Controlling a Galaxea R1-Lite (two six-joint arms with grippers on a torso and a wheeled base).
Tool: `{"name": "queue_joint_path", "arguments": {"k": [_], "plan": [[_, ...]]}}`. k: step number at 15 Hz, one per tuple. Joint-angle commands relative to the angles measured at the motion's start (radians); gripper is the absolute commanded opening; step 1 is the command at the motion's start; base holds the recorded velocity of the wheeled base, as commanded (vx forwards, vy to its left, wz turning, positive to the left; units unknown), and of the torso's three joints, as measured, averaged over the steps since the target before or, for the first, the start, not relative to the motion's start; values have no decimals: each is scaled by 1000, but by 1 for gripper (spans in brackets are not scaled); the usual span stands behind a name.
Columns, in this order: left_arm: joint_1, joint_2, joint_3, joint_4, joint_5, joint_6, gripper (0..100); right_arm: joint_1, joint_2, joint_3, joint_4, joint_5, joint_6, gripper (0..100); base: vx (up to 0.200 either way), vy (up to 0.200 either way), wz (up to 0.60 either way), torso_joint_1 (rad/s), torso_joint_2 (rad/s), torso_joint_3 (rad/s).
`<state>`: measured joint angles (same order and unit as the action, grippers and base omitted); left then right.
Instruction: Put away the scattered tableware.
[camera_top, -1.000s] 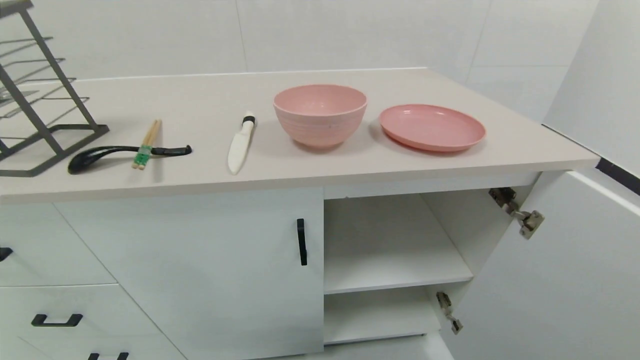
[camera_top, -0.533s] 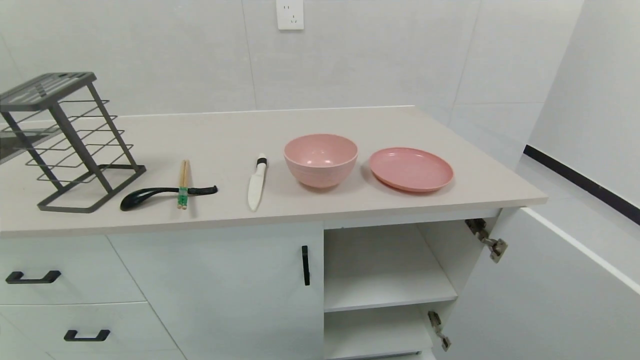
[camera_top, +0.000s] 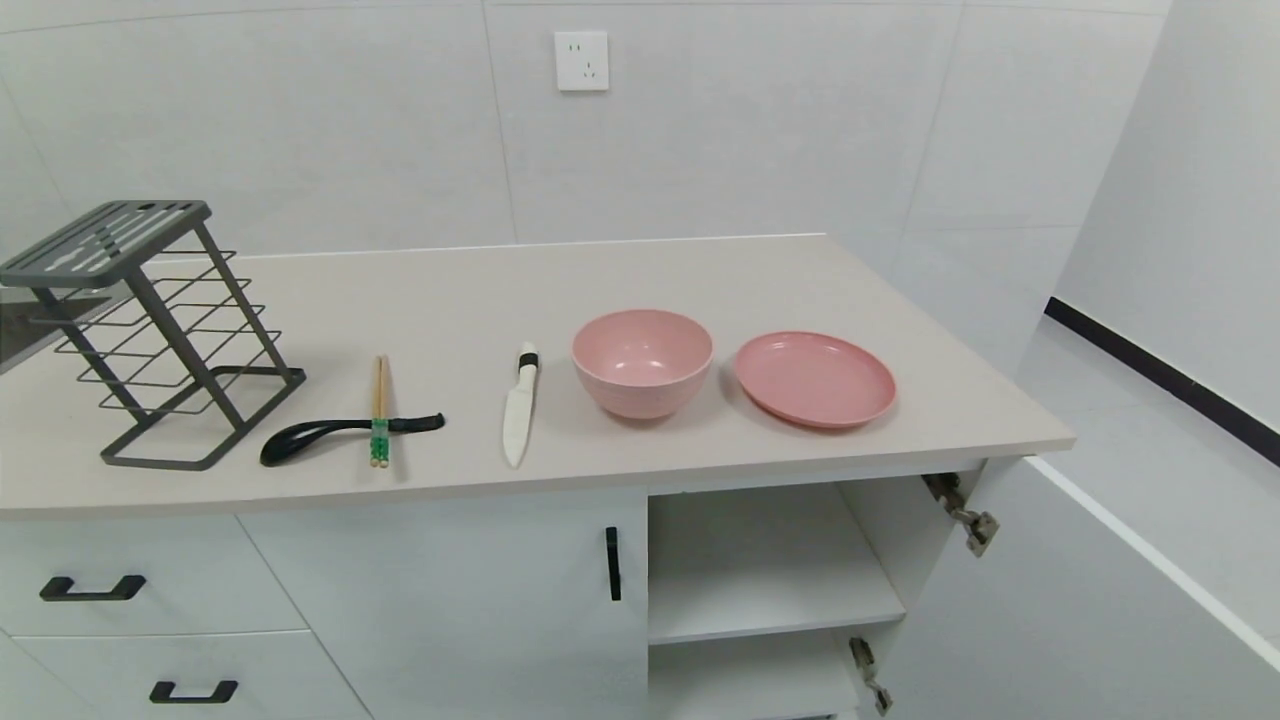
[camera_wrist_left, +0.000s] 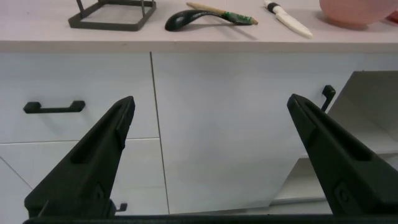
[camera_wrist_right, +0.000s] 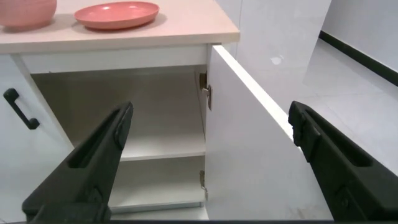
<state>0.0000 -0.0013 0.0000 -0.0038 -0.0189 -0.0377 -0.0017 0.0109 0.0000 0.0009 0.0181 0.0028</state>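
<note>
One round pink plastic bowl (camera_top: 642, 362). One flat pink plastic plate (camera_top: 815, 378). One white knife with a black band (camera_top: 520, 408). One long black spoon (camera_top: 340, 432). Two wooden chopsticks (camera_top: 380, 410). One grey metal wire rack (camera_top: 150, 330).

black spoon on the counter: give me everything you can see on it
The black spoon is one glossy dark piece, plastic by its look, with a deep oval bowl and a long, slightly curved handle. It lies flat on the counter near the front edge. Its bowl end points toward the wire rack and its handle end toward the knife, touching neither. A pair of chopsticks lies across the handle.
</note>
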Motion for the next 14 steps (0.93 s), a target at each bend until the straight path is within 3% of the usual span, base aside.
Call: {"name": "queue_joint_path", "arguments": {"k": [1,14], "plan": [[0,1,0,-1,1,-1,100,0,1,0,-1,0,0,100,0,0,0,217,-398,-183],[0,1,0,-1,1,-1,100,0,1,0,-1,0,0,100,0,0,0,281,-531,-258]]}}
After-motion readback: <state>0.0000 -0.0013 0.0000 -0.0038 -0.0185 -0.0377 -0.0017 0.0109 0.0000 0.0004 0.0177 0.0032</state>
